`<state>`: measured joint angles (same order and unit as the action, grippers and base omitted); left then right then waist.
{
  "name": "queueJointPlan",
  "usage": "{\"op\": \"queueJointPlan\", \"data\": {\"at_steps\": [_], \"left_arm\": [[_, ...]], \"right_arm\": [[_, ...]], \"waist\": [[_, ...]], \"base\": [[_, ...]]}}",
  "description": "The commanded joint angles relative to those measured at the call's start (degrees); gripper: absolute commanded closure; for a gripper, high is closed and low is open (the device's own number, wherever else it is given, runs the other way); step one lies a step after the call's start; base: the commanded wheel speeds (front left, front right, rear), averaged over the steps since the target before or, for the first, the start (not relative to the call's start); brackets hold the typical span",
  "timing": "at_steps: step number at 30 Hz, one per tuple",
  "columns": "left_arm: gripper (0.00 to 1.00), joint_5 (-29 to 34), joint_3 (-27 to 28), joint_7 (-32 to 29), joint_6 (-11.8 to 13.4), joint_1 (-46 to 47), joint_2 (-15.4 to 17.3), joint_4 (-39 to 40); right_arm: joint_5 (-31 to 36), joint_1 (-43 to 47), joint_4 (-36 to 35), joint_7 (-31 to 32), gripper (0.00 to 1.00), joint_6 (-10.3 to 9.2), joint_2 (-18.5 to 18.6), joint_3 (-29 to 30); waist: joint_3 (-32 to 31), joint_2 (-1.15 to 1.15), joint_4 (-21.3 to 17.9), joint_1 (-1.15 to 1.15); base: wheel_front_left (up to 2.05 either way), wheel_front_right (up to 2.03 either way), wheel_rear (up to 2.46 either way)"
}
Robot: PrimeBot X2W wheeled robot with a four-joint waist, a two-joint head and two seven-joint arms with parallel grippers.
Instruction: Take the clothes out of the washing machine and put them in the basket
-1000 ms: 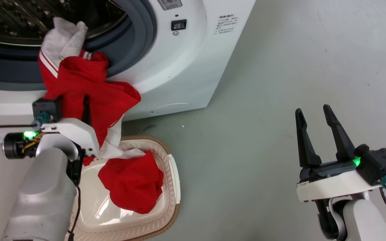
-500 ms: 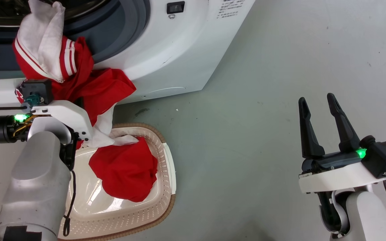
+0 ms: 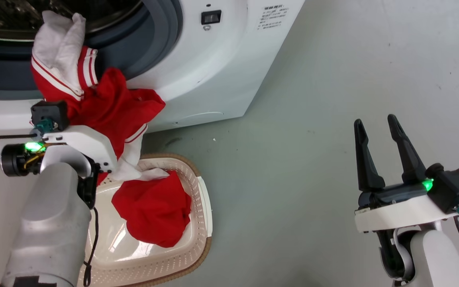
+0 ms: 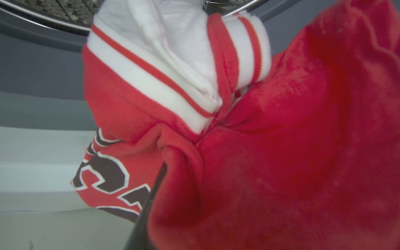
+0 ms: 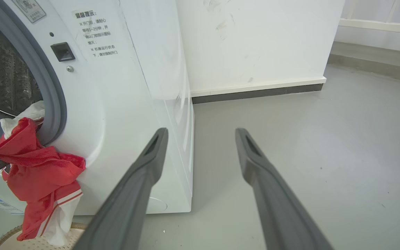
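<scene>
Washing machine (image 3: 213, 59) ahead of and above the left jaws, mouth open; grey seal (image 3: 161, 48) and steel drum (image 3: 10, 16) exposed. Floor (image 3: 313, 119) bare grey beneath the right jaws. Basket (image 3: 202, 223) on the floor just below and right of the left jaws, near the machine front; a red garment (image 3: 153, 207) lies inside.

Jersey (image 3: 110, 107) wraps the left jaws. Its white-striped top rises above them onto the seal lip, the red body drapes over them, and a white tail hangs below them into the machine-side end of the basket.

Left jaws: buried in cloth. One dark finger (image 4: 146, 211) shows, with red folds gathered to a pinch at it. Read as clamped on the jersey; the gap itself is hidden.

Right jaws: wide, empty, fingers (image 5: 137, 184) apart over floor, washing machine to their left.

Risks (judgement):
1. Top of jersey lies on the seal lip. A pull away could drag on the rubber, catch, and slip cloth from the pinch.
2. Bulk hangs over the basket's machine-side end. Let go here, it could land on the rim or on the floor between basket and washing machine.
3. Tail touches the red garment. A sideways sweep could drag that garment over the rim.
4. Cloth blocks most of the left wrist outlook, so the drop is poorly checked from there.
</scene>
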<state>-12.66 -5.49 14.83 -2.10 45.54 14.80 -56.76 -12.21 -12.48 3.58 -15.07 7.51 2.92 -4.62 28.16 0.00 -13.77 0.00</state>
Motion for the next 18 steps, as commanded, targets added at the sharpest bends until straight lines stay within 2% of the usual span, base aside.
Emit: {"op": "queueJointPlan", "data": {"at_steps": [1,7,18], "left_arm": [[1.0,-0.24,0.63,0.52,-0.25,-1.41,-0.48,1.1],[1.0,0.51,1.59,0.44,-0.9,-8.26,-2.49,5.99],[1.0,4.21,0.7,0.4,-3.06,-22.47,-4.12,17.69]], "right_arm": [[-0.03,1.07,0.26,-0.14,0.0,-0.04,-0.08,0.08],[0.83,3.57,1.27,-0.15,0.0,-0.04,-0.07,0.13],[2.11,8.07,2.16,-0.15,0.0,-0.04,-0.07,-0.38]], "waist": [[-1.83,0.0,0.5,0.0],[-7.1,0.0,2.06,0.0],[-14.78,0.0,4.47,0.0]], "base": [[0.0,0.0,0.0],[0.0,0.0,0.0],[0.0,0.0,0.0]]}}
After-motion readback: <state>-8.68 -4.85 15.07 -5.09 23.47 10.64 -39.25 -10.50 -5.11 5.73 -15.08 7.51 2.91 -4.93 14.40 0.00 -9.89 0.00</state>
